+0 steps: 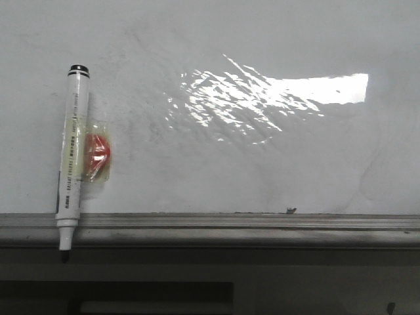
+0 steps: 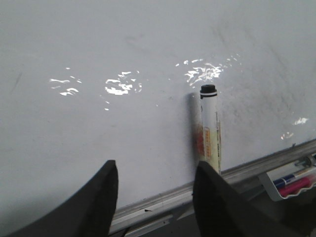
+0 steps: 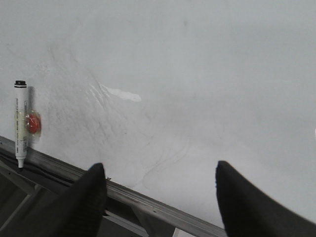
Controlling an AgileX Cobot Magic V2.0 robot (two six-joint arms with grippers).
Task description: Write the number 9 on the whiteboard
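The whiteboard (image 1: 262, 170) is glossy white-grey and faintly smudged, with a glare patch (image 1: 262, 98) and a grey metal ledge (image 1: 230, 223) along its lower edge. No number 9 shows on it. A white marker (image 1: 72, 157) hangs upright on the board at the left, tip down past the ledge, fixed with clear tape and a red magnet (image 1: 100, 156). My left gripper (image 2: 156, 165) is open and empty, facing the board, with the marker (image 2: 209, 128) just above one finger. My right gripper (image 3: 160, 165) is open and empty, with the marker (image 3: 20, 123) far to one side. Neither gripper shows in the front view.
A tiny black dash (image 1: 289, 210) sits on the ledge's upper edge. A small tray (image 2: 291, 183) with a blue and a red marker hangs below the ledge in the left wrist view. Dark space lies under the ledge (image 3: 148, 202).
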